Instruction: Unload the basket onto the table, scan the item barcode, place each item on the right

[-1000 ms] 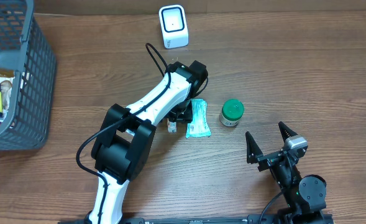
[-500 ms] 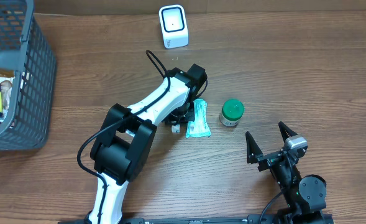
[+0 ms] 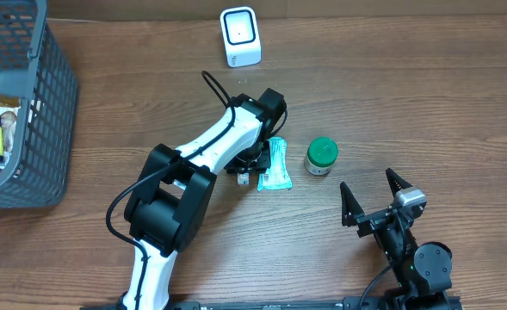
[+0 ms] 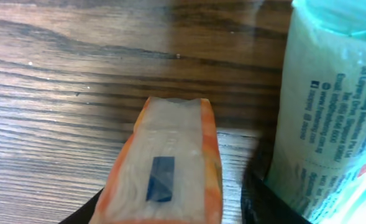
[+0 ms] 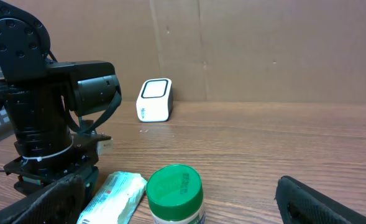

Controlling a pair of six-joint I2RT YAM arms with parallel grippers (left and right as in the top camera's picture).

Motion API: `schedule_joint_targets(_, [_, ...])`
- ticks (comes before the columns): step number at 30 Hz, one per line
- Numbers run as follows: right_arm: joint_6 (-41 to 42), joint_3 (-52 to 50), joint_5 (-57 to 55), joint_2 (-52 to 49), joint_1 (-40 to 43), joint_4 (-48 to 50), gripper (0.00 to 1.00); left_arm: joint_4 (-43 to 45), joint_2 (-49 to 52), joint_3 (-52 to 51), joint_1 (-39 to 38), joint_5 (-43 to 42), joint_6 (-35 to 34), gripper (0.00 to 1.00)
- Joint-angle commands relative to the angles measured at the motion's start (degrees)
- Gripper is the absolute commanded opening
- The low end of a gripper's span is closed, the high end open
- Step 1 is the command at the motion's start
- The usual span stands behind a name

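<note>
A brown wooden table (image 3: 408,103) is pictured with a grey plastic mesh basket (image 3: 38,120) at its left edge. The left gripper (image 3: 246,175) is positioned just beside a teal-and-white plastic packet (image 3: 275,165) lying flat mid-table; its jaws are partly open. The right gripper (image 3: 366,178) is held wide open, empty. 1 white box-shaped scanner (image 3: 239,36) and 1 green-lidded jar (image 3: 321,156) are seen nearby.

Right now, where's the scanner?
Overhead view: the white scanner stands at the table's far edge, a little left of centre, beyond the teal packet and the green-lidded jar. The basket is off to its left.
</note>
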State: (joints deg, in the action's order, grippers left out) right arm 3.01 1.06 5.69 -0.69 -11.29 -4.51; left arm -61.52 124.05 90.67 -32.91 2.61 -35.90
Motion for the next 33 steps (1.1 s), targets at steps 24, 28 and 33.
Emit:
schedule_joint_targets(24, [0.2,-0.6,0.0,0.5,0.1,0.3,1.0,0.6,0.6,3.3,0.9,-5.4,3.2,0.52])
schedule_joint_targets(28, [0.2,-0.6,0.0,0.5,0.1,0.3,1.0,-3.0,0.3,9.8,1.8,-4.9,4.5,0.53])
schedule_joint_targets(33, [0.2,-0.6,0.0,0.5,0.1,0.3,1.0,-8.4,-0.5,19.6,3.7,-2.2,6.6,0.55])
